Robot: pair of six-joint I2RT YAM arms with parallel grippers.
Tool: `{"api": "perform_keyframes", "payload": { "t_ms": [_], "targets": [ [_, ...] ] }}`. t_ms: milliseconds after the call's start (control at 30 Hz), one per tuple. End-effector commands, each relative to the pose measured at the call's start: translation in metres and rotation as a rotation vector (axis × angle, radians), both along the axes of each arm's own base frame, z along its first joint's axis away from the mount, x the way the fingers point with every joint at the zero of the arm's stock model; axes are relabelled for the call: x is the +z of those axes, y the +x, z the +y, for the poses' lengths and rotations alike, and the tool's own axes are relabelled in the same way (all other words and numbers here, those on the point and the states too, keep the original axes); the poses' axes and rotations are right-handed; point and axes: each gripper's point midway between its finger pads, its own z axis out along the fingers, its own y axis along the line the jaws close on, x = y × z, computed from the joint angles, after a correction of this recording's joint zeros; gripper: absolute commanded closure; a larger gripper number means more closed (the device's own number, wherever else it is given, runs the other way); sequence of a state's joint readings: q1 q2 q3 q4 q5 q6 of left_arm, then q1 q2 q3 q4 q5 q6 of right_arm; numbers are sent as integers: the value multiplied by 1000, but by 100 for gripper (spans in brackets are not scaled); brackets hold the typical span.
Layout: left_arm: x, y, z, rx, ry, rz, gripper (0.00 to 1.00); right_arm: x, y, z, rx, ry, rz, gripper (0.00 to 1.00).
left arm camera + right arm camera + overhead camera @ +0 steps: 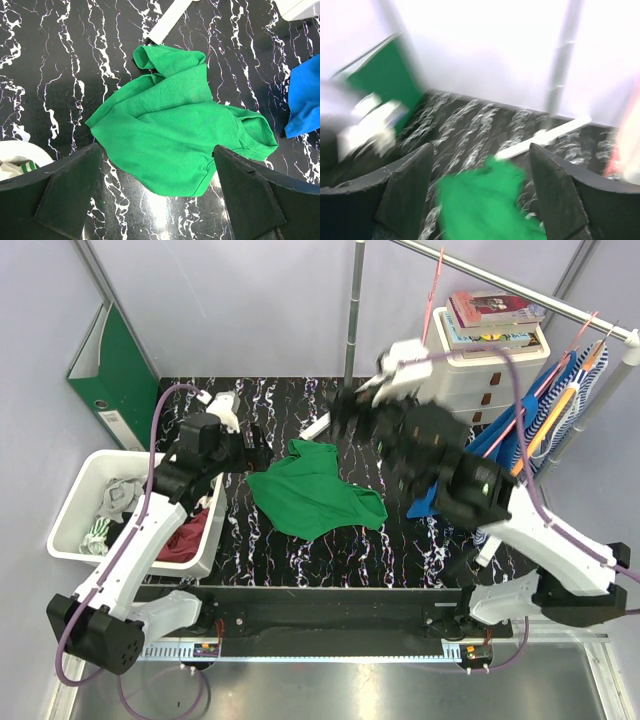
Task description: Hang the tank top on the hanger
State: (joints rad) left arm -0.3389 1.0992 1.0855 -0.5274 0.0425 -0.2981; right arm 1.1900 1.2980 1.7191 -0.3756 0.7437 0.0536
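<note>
Top external: tank top (315,490) lies crumpled mid-table (250,545). Left gripper (157,149) is spread wide and empty, hovering over it. Right gripper (481,147) is also wide and empty, raised beyond it. Pink hanger (437,290) hangs on the rear rail (500,280).

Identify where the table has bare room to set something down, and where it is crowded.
Bare table lies along the near edge in front of the tank top, and at the back between the green binder and the rack pole. The right is crowded: blue garment, drawer unit.
</note>
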Motion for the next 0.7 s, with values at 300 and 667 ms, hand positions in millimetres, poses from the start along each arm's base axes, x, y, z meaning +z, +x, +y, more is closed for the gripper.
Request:
{"api": "perform_keyframes", "payload": {
  "t_ms": [300,667],
  "targets": [
    [19,-4,-3,-35,-23,-85,1,12,157,-134,-508,-160,68,17],
    [19,-6,-5,-48,-30,-87,1,-37,210,-162,-551,-169,195,30]
  ]
}}
